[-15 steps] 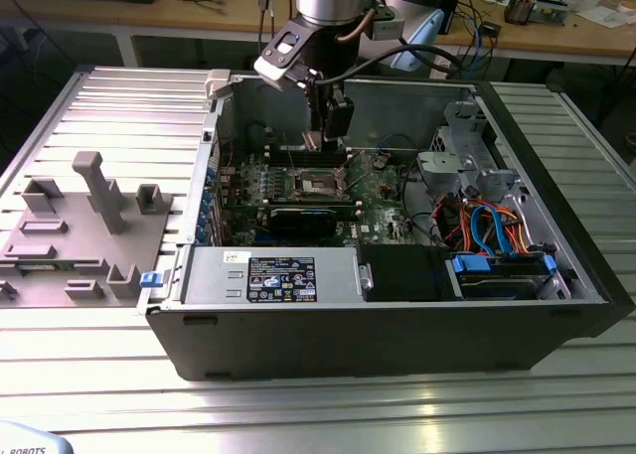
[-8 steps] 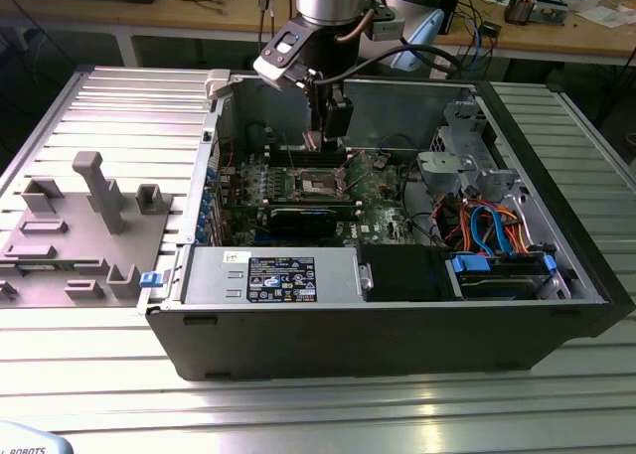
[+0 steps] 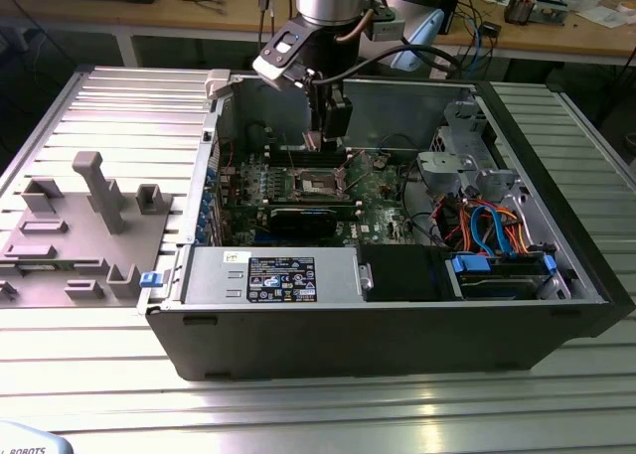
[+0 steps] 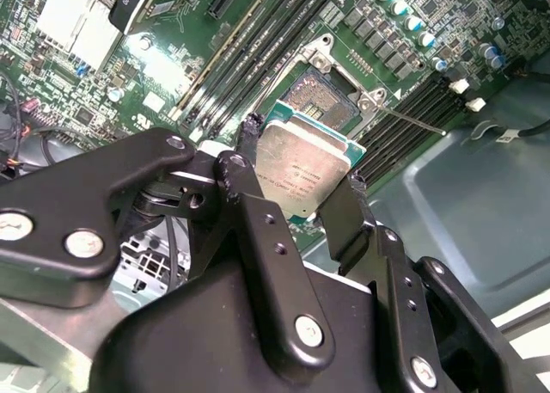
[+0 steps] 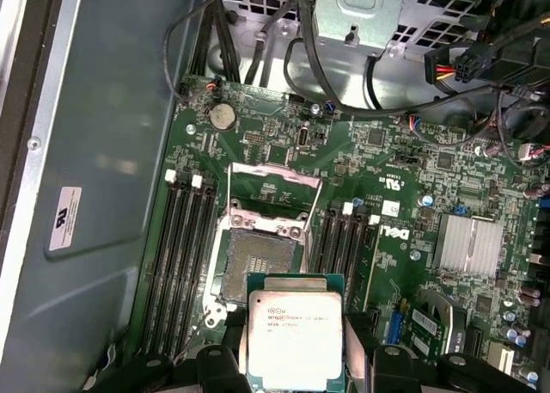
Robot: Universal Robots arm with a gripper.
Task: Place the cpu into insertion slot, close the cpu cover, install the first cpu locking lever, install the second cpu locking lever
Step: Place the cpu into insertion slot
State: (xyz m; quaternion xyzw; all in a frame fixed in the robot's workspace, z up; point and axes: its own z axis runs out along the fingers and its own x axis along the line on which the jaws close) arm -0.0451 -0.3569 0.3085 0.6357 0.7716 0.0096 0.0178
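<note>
The cpu (image 5: 295,337) lies flat between the black fingers (image 4: 258,217) of the tool (image 4: 302,169), which is clamped on its opposite edges. It hangs over the motherboard (image 5: 387,152) just beside the bare socket (image 5: 258,260), whose cpu cover (image 5: 273,187) stands raised.

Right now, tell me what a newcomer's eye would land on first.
The silver-topped cpu stands out, gripped in the black pincer above the motherboard. Near it in the first wrist view the socket lies bare, the cpu cover swung open. In the exterior view, the opened computer case sits on a metal table.
</note>
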